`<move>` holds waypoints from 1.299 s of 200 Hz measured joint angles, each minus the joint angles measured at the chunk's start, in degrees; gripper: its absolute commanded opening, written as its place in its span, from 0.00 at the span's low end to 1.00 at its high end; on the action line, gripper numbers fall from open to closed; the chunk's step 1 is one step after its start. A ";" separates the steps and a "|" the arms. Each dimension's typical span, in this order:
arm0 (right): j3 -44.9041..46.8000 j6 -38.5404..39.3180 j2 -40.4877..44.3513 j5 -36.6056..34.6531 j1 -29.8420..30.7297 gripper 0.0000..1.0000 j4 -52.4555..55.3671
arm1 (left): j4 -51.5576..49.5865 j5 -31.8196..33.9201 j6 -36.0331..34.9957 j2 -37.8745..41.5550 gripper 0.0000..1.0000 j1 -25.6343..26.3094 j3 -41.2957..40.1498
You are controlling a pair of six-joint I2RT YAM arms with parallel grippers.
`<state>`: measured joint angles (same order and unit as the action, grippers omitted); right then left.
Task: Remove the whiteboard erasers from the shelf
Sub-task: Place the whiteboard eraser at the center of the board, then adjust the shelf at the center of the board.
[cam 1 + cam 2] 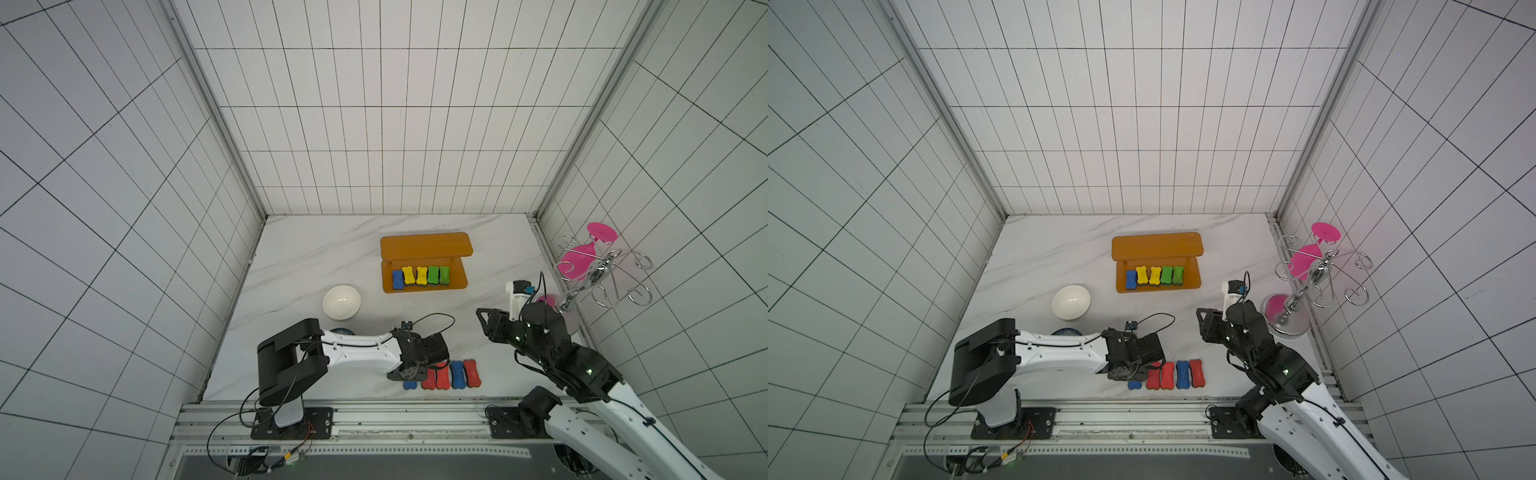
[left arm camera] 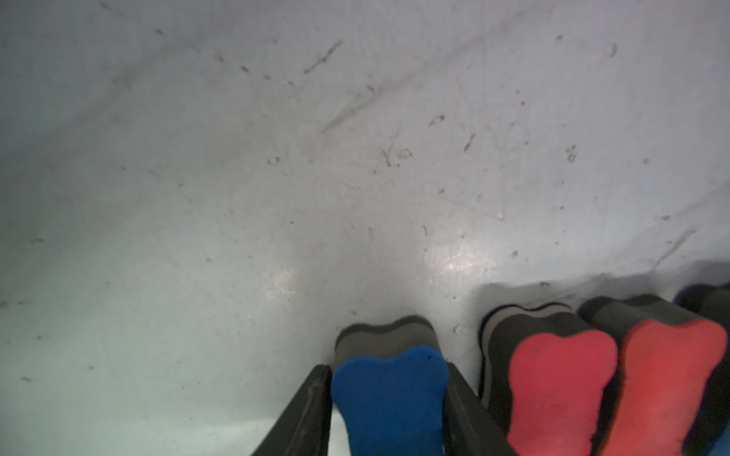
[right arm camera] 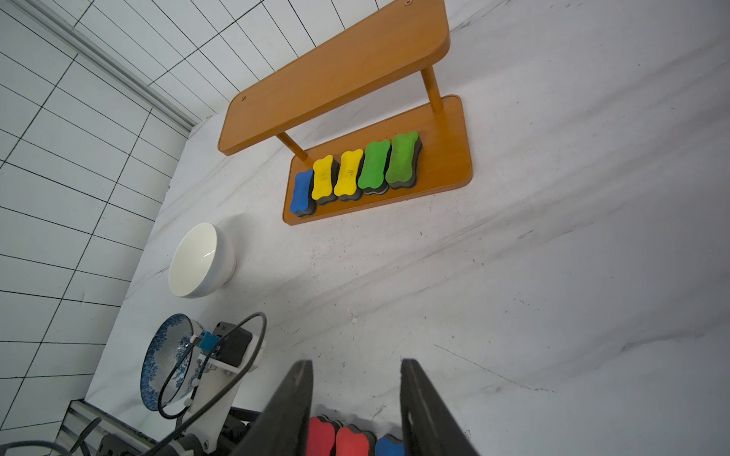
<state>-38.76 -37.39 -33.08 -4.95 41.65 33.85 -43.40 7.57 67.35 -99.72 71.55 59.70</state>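
The orange shelf [image 1: 426, 248] [image 3: 335, 79] stands at the back of the table. On its lower board lie a blue eraser [image 3: 301, 191], two yellow erasers [image 3: 323, 177] and two green erasers [image 3: 373, 164], side by side. Near the front edge, red erasers [image 1: 443, 375] and a blue one [image 1: 457, 374] form a row on the table. At the row's left end a blue eraser [image 2: 389, 395] rests on its felt between the fingers of my left gripper [image 2: 386, 367] [image 1: 409, 376], whose jaws stand slightly off its sides. My right gripper [image 3: 355, 361] [image 1: 482, 316] hovers open and empty over the table.
A white bowl [image 1: 341, 302] sits left of the shelf. A blue patterned bowl [image 3: 166, 359] lies partly under the left arm. A chrome rack with pink glasses [image 1: 598, 274] stands at the right wall. Tiled walls close three sides.
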 measured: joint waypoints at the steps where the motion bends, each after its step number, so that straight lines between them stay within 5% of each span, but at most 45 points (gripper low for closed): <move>1: 0.00 0.00 -0.11 0.00 0.00 0.40 -0.04 | -0.07 0.02 0.00 0.00 0.48 0.00 0.00; 121: -1.55 2.86 -11.56 -3.23 -0.22 0.44 -3.93 | -8.11 9.33 -5.95 5.66 0.59 -2.27 10.38; 147: -7.08 6.01 -22.36 -3.58 -2.60 0.44 -7.13 | -8.31 12.72 -12.68 6.88 0.64 -10.67 16.48; 202: -22.49 12.28 -43.52 2.27 -15.87 0.45 -15.65 | 3.52 13.05 -31.50 6.51 0.90 -29.88 23.61; 260: -37.73 14.47 -62.47 11.67 -26.43 0.53 -18.69 | 10.75 -11.23 -36.94 -8.31 0.90 -47.67 37.13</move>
<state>-76.49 -22.92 -95.55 6.72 15.22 15.16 -32.64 -3.66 30.41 -108.03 23.88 96.84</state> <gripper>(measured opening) 0.519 0.896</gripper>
